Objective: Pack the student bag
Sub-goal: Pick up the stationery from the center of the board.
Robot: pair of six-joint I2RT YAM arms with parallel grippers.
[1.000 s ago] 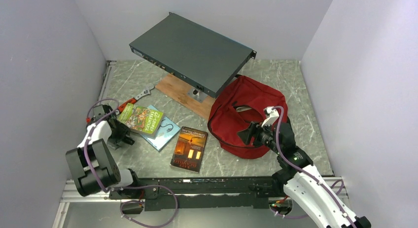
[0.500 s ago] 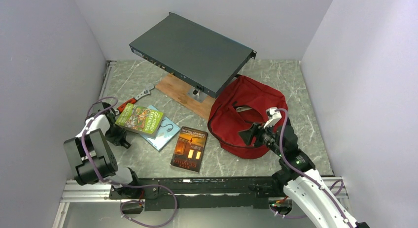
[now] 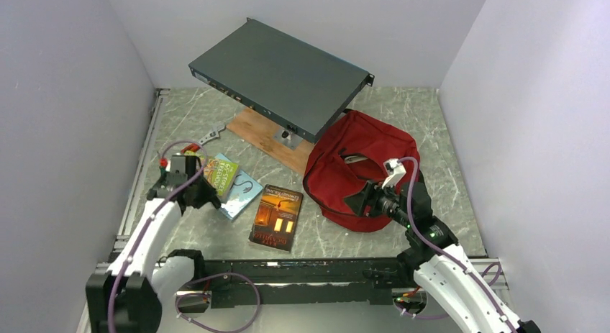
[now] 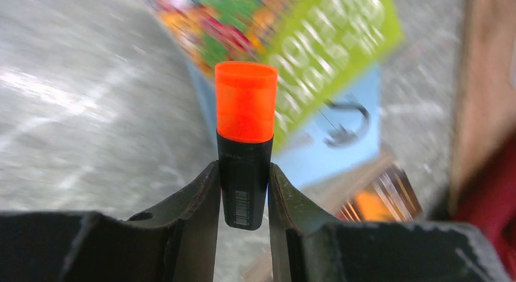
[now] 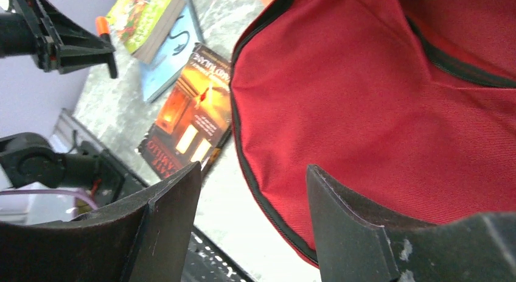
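The red backpack (image 3: 360, 164) lies slumped at the right of the table, its black zipper edge toward the front; it fills the right wrist view (image 5: 377, 99). My left gripper (image 3: 207, 198) is shut on a marker with a black body and an orange cap (image 4: 244, 142), held above the table beside the books. My right gripper (image 3: 357, 201) is open and empty at the bag's front left edge, its fingers (image 5: 170, 209) straddling the zipper seam just above it. The left gripper and marker also show in the right wrist view (image 5: 102, 27).
A green book (image 3: 221, 175) lies on a blue book (image 3: 244, 193), and a dark book with an orange cover (image 3: 276, 216) lies nearer the front. A grey metal box (image 3: 280, 78) stands on a wooden board (image 3: 262, 139) at the back. A red-handled tool (image 3: 205, 139) lies at the left.
My left gripper has closed on the marker and lifted it, moving a little to the right. My right gripper has barely moved at the bag's edge.
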